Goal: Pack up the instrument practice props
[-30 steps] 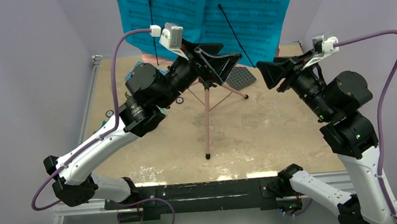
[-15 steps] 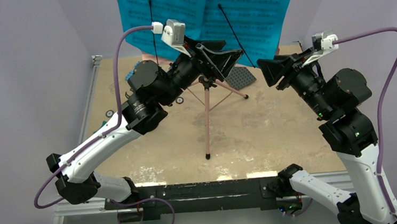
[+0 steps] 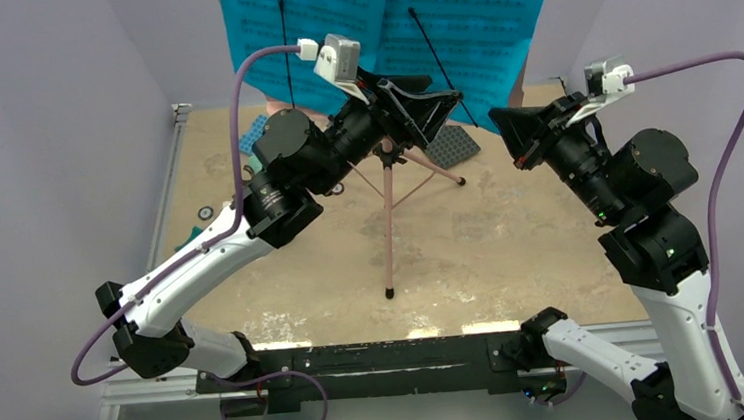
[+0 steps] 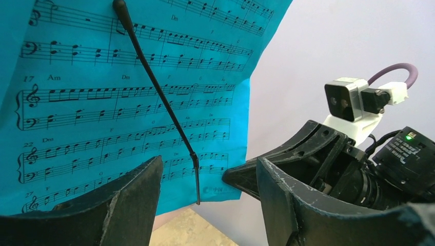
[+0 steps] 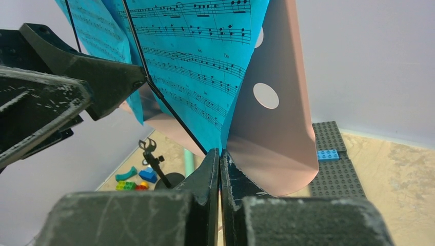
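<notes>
Cyan sheet-music pages [image 3: 313, 24] rest on the pink tripod music stand [image 3: 389, 219], held under thin black retaining arms [image 4: 154, 87]. My right gripper [image 5: 219, 156] is shut on the lower corner of the right-hand page [image 5: 195, 61], just in front of the pink perforated board [image 5: 272, 138]. My left gripper [image 4: 208, 169] is open and faces the same page [image 4: 102, 102], nothing between its fingers; it hovers by the stand's top [image 3: 446, 112], close to my right gripper [image 3: 502, 130]. A black round-base mic stand [image 5: 154, 164] and a mint-green piece [image 5: 190, 161], apparently the microphone, are on the table behind.
A grey studded baseplate [image 3: 448, 147] with a blue brick [image 5: 327, 154] lies behind the stand, a blue baseplate [image 3: 254, 132] at the back left. Small coloured bricks [image 5: 133, 179] lie near the mic stand. Walls close in on three sides.
My right gripper has closed on the page's lower corner. The left arm has moved right and slightly up toward the page, its jaws a little narrower.
</notes>
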{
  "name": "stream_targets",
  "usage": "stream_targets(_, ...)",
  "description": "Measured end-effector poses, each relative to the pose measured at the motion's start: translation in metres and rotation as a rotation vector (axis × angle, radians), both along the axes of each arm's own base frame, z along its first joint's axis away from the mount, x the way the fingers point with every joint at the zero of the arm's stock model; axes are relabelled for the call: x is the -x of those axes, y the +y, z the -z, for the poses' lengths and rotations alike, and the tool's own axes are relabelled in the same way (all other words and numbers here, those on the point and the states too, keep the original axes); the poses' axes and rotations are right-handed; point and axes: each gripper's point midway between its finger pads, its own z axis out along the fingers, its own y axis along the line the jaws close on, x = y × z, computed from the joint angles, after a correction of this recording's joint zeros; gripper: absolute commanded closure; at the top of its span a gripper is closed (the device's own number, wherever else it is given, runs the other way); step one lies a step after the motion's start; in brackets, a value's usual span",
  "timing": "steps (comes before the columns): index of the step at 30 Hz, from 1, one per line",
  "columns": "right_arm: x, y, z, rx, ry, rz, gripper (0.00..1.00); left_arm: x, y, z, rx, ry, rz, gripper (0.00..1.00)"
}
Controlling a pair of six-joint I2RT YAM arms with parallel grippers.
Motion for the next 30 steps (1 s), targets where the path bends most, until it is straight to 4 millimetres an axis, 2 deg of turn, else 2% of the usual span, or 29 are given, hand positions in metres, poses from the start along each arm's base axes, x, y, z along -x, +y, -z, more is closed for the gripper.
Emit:
stream_targets(4, 0.002, -0.001, -0.001, -0.002, -0.003, 0.000, 1.00, -0.003, -0.004, 0.003, -0.007, 0.004, -0.003, 0.32)
stream_targets(6, 0.002, -0.001, 0.000, -0.001, -0.002, 0.000, 1.00, -0.005, -0.006, 0.004, -0.006, 0.003, -0.004, 0.36)
stream_targets(11, 0.003, -0.001, -0.001, -0.001, -0.002, 0.000, 1.00, -0.006, -0.005, -0.003, 0.017, -0.018, -0.015, 0.43)
stream_targets(21, 0.003, -0.001, -0.001, -0.001, -0.002, -0.001, 1.00, -0.013, -0.006, -0.015, 0.040, -0.053, -0.051, 0.47)
stream_targets(30, 0.003, -0.001, 0.000, 0.001, 0.003, -0.001, 1.00, -0.020, -0.010, -0.012, 0.033, -0.049, -0.067, 0.62)
